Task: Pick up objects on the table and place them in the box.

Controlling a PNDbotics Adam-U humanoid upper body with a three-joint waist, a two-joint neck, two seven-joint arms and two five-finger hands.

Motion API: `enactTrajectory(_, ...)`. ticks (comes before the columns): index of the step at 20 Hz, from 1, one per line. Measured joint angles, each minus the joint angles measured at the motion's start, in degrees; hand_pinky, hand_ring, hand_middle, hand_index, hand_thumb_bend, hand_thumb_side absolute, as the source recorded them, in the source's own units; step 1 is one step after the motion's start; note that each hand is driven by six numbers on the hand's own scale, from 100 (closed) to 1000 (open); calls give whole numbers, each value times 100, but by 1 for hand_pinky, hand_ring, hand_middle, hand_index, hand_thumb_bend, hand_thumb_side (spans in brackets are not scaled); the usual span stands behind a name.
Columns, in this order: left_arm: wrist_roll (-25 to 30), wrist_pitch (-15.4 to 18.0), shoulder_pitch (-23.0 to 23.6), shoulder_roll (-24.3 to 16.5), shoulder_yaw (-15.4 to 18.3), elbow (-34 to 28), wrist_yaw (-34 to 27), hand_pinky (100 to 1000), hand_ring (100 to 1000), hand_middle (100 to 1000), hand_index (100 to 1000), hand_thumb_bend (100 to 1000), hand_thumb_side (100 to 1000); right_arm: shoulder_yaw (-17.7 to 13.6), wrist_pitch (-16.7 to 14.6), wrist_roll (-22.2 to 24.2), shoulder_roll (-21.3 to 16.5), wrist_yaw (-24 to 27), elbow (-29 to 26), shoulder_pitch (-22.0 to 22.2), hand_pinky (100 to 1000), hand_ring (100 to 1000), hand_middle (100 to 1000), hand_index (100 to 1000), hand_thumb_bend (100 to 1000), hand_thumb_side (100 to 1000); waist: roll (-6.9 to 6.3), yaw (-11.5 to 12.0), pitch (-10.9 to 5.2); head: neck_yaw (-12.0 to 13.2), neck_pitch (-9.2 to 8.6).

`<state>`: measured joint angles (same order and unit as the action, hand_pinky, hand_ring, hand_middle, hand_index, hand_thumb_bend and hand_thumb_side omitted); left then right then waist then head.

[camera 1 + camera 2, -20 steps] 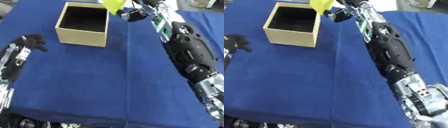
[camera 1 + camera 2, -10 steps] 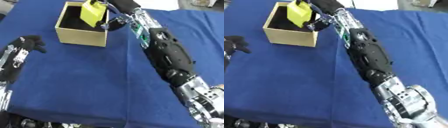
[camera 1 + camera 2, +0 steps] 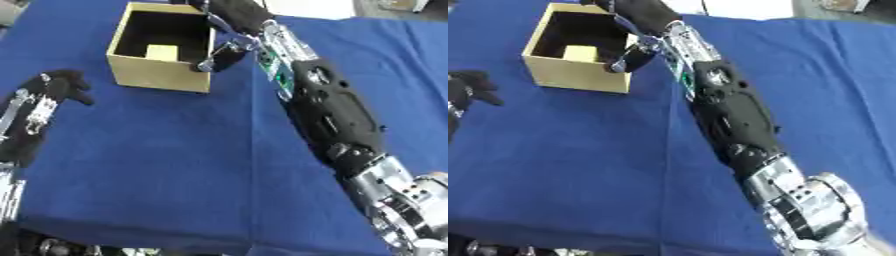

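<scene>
My right hand (image 3: 229, 47), fingers relaxed and holding nothing, hangs at the right wall of the open tan cardboard box (image 3: 157, 80), where the yellow block (image 3: 161, 52) lies inside; lifting straight up should avoid nudging it.

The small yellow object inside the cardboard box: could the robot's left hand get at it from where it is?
Probably yes: the open-topped cardboard box leaves the yellow object uncovered, though the right hand hangs beside it. The left hand hovers nearby.

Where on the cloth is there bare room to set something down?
Bare blue cloth runs from the box to the near edge, between the left hand and right arm. It is crowded at the box's right wall, where the right hand hangs. A yellow object lies inside.
</scene>
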<state>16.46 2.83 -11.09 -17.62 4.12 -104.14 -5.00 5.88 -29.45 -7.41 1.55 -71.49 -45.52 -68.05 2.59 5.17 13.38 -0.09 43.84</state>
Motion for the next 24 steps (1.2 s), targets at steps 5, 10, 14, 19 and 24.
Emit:
enactTrajectory(5, -44, -18, 53, 0, 43, 3, 0, 1000, 596, 627, 779, 285, 703, -21, -16, 69, -235, 992, -161, 59, 708, 754, 671, 775, 359, 105, -11, -216, -33, 103, 0)
enactTrajectory(10, -140, -23, 118, 0, 145, 13, 1, 1000, 598, 627, 779, 284, 703, -24, -7, 556, -766, 2896, -456, 316, 715, 758, 667, 752, 100, 289, -49, -485, -72, 263, 0)
enactTrajectory(14, -223, -20, 178, 0, 221, 32, 6, 1000, 598, 627, 778, 282, 702, -95, 430, 984, -1321, 4871, -874, 765, 708, 746, 633, 710, 100, 526, -122, -678, -86, 387, 0)
enactTrajectory(19, -320, -19, 209, 0, 308, 34, 21, 1000, 598, 627, 778, 281, 701, -96, 1197, 1417, -1945, 6966, -1617, 1485, 708, 747, 631, 701, 100, 665, -147, -851, -103, 493, 0)
enactTrajectory(24, -386, -23, 244, 2, 360, 35, 31, 1000, 598, 628, 779, 280, 704, -206, 1752, 1556, -2316, 8098, -2141, 2203, 704, 742, 621, 691, 100, 732, -179, -912, -103, 559, 0)
